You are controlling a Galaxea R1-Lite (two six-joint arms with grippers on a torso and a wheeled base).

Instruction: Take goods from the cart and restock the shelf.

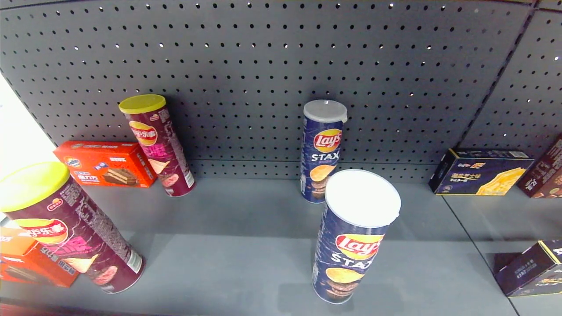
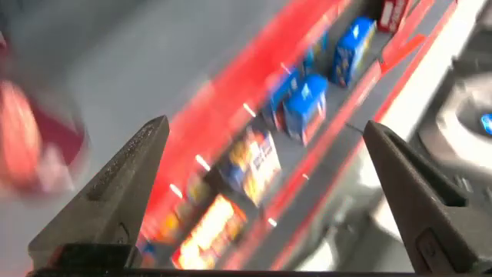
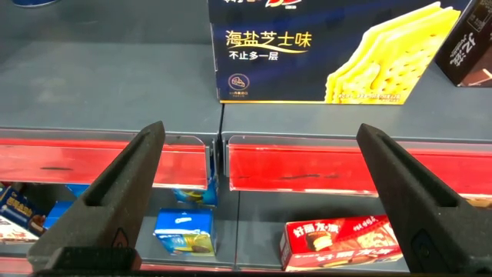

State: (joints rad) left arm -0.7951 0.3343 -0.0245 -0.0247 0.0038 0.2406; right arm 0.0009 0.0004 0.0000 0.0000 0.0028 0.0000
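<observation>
Two blue chip cans stand on the grey shelf [image 1: 246, 259]: one at the front [image 1: 351, 239] and one by the pegboard [image 1: 321, 151]. Two maroon cans with yellow lids stand to the left, one at the back [image 1: 159, 147] and one at the front [image 1: 70, 228]. My left gripper [image 2: 265, 127] is open and holds nothing; it hangs off the shelf's red front strip [image 2: 231, 100], with a blurred maroon can [image 2: 31, 146] to one side. My right gripper [image 3: 261, 129] is open and holds nothing, facing the red shelf edge [image 3: 307, 165] below a dark blue cracker box [image 3: 330, 50].
Orange biscuit boxes lie at the left back [image 1: 105, 163] and left front [image 1: 30, 263]. Dark blue cracker boxes sit at the right back [image 1: 480, 171] and right front [image 1: 529, 267], with a brown box [image 1: 546, 173] beyond. A lower shelf holds blue packs [image 3: 184, 231] and a red box [image 3: 346, 242].
</observation>
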